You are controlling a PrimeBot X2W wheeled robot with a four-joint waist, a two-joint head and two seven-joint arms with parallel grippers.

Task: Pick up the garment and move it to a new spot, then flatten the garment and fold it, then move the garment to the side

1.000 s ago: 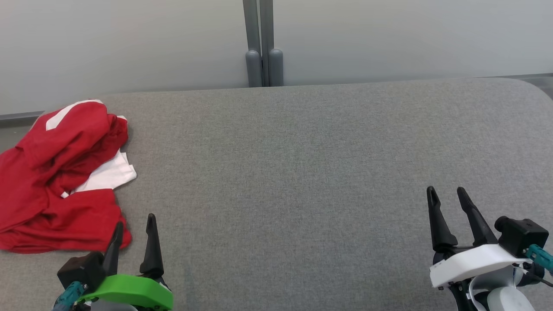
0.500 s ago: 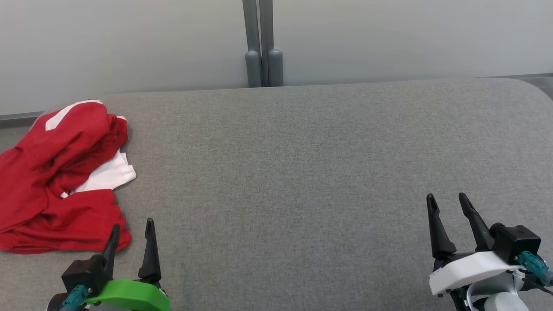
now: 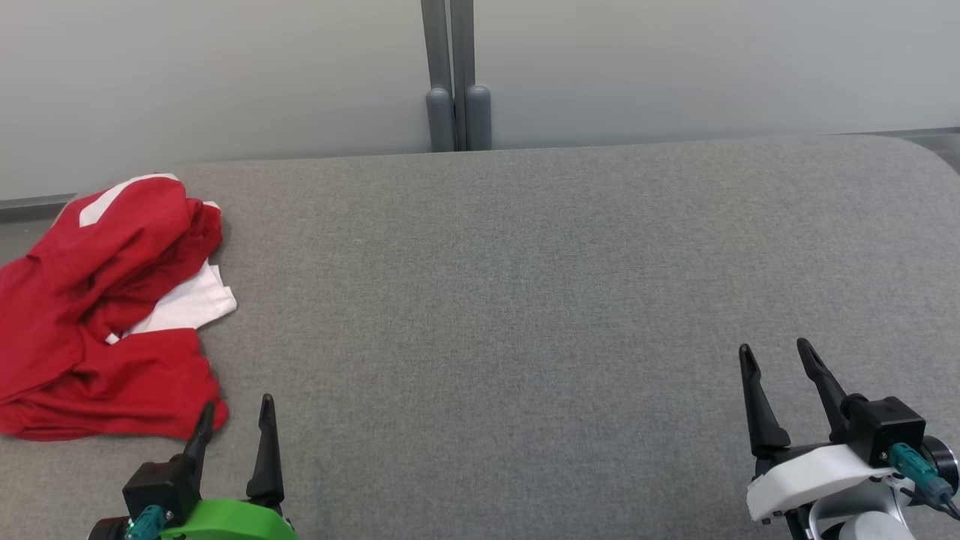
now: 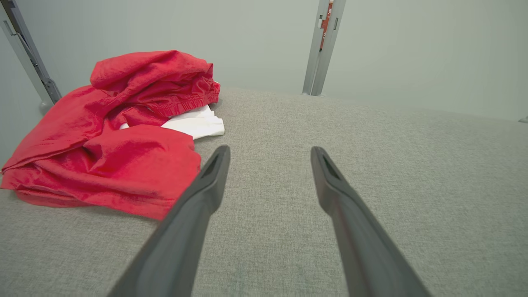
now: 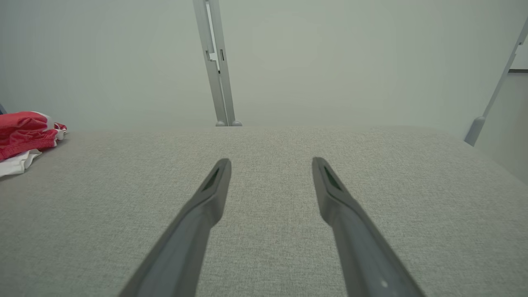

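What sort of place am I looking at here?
Probably a lab or test workspace, not a home: a grey fabric-covered table, bare pale panels joined by a grey post, and one crumpled red-and-white garment at the table's left end.

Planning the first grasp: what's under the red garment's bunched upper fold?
A white fabric layer sticks out from under the upper fold of the red garment, onto the gray table. How far it runs beneath is covered.

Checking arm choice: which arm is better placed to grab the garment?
Likely left. The left gripper, open, sits beside the garment; the right gripper, also open, is far across the table.
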